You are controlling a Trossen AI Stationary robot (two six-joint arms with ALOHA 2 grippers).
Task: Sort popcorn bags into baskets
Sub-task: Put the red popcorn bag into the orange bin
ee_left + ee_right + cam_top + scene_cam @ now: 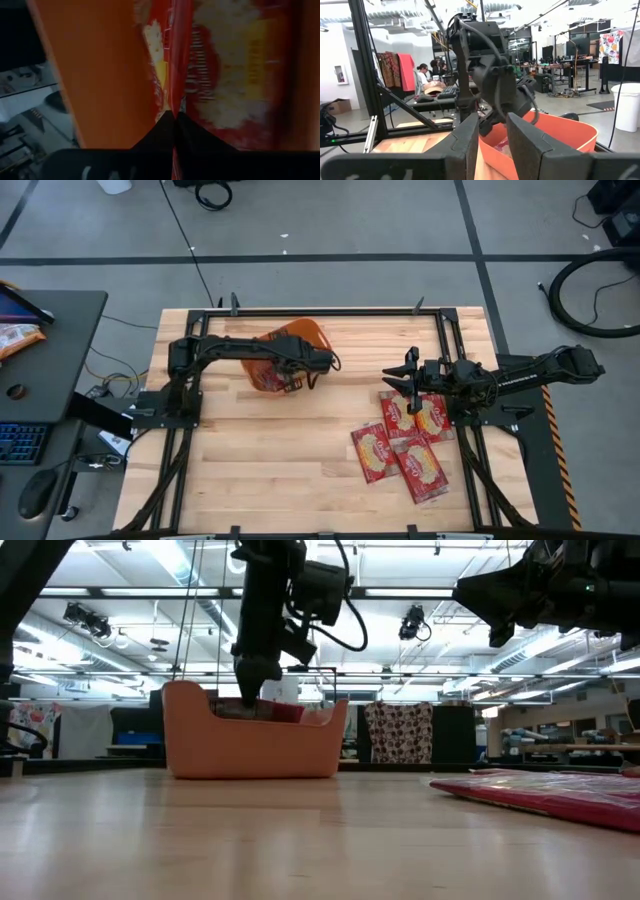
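Fingers of the left end effector (174,117) are clenched on a popcorn bag (180,60) inside the orange basket (313,333), upper centre of the high view, where we find its contents mostly hidden. Right end effector (400,377) hangs released above four packets (405,442) on the desk (260,460).
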